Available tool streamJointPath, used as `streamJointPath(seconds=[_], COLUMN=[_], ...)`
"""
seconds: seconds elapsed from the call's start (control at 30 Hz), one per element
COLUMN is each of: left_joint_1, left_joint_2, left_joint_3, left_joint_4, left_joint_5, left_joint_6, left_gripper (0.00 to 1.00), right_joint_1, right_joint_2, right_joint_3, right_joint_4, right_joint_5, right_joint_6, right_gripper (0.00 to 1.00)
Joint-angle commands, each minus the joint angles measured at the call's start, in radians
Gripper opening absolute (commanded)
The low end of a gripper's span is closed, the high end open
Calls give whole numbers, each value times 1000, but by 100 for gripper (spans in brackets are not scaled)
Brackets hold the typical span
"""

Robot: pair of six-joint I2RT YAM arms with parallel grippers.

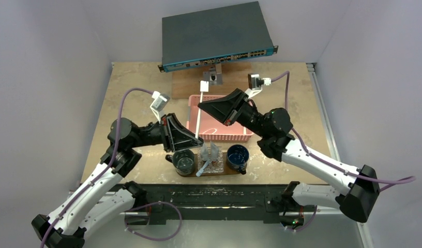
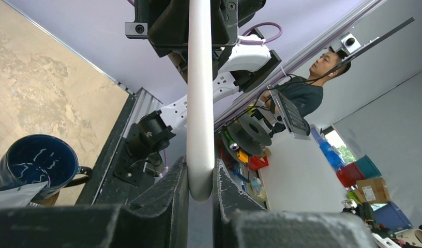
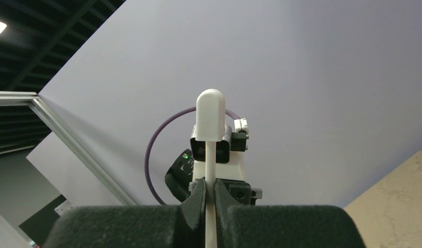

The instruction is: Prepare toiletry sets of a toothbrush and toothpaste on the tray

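Top external: toothbrush (image 1: pixel 198 123) long axis near-to-far, capped head at far end; left pincer (image 1: pixel 197 137) clamped on near handle end, right pincer (image 1: pixel 200 105) clamped further up shaft.

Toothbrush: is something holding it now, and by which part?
The toothbrush is held twice: the left fingers grip its rounded handle end, the right fingers its thin neck below the head.

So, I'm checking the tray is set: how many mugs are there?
2. The left mug stands at the tray's left end, the right mug at its right end, wrapped packets between them. Part of the basket is covered, so another could be hidden.
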Motion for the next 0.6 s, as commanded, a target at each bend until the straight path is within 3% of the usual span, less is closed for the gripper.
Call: streamJointPath(seconds=[0.0,0.17,0.27,0.57], left_joint_1=[5,5,5,5], left_joint_2=[-21,-30,-37,-94], left_joint_3=[-1,10,14,27], left_joint_4=[11,-68,-125,-387], left_joint_5=[-1,-3,-5,13], left_joint_6=[10,55,85,228], left_gripper=[0,0,0,0], right_joint_1=[7,7,7,2], right_joint_2=[-41,-74,-106,-158], right_joint_3=[6,29,49,164], right_joint_4=[-67,-185,-290,-632], right_joint_5=[14,-13,-33,-162], right_joint_6=[-81,-159,-218,-424], right_gripper=[0,31,42,56])
